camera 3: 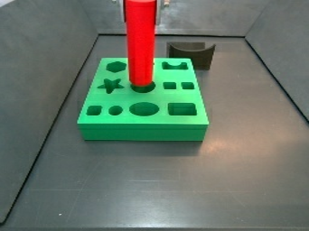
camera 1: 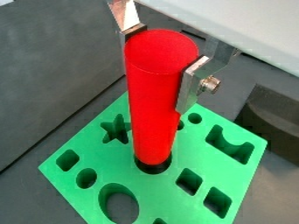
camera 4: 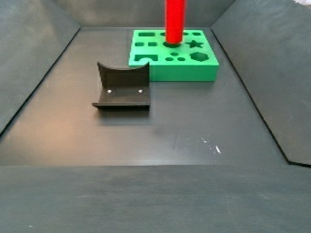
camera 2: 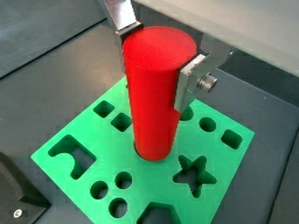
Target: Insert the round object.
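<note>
You could not see the gripper (camera 1: 160,54) in the second side view; the red peg's (camera 3: 140,41) top was cropped at twelve o'clock.

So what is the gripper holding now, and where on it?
The gripper grips the red cylinder peg by its upper end, fingers on opposite sides.

Lab test rig: dark walled bin (camera 4: 73,82), fixture (camera 4: 122,88).

Tall plain bright-red cylinder peg (camera 1: 156,96): uniform red, no markings. Flat green plastic block with shaped cut-outs (camera 3: 145,117): solid bright green. Gripper (camera 2: 158,54) at the peg's upper end: silver finger plates. Curved-notch block (camera 4: 122,87): dark grey. Floor (camera 4: 145,136): dark grey.
</note>
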You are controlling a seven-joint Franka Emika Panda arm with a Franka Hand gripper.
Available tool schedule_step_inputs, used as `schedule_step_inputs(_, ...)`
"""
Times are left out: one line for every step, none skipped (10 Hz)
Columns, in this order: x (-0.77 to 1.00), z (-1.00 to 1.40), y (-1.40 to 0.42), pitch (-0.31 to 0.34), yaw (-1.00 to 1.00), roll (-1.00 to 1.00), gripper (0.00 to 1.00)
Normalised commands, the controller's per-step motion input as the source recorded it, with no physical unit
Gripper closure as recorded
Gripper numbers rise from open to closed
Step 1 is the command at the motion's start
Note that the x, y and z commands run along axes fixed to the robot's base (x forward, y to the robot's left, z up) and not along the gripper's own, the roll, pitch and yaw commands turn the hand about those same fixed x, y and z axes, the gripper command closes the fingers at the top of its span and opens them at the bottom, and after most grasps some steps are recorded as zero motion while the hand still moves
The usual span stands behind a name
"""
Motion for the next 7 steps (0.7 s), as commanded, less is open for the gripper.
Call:
schedule_step_inputs(0.14,-0.20,0.00,0.000,-0.16,-0.08,1.00)
schedule_step_inputs(0.28,-0.27,0.00,0.000,-0.13,-0.06,1.00)
schedule_step_inputs(0.32,-0.25,0.00,0.009,-0.14,-0.06,1.00)
schedule_step_inputs(0.31,-0.23,0.00,0.000,-0.18,-0.08,1.00)
schedule_step_inputs(0.20,-0.15,-0.03,-0.016,-0.25,-0.18,1.00)
schedule_step_inputs(0.12,-0.19,-0.03,-0.090,-0.16,-0.15,1.00)
schedule_step_inputs(0.00,-0.21,-0.02,-0.146,-0.17,-0.14,1.00)
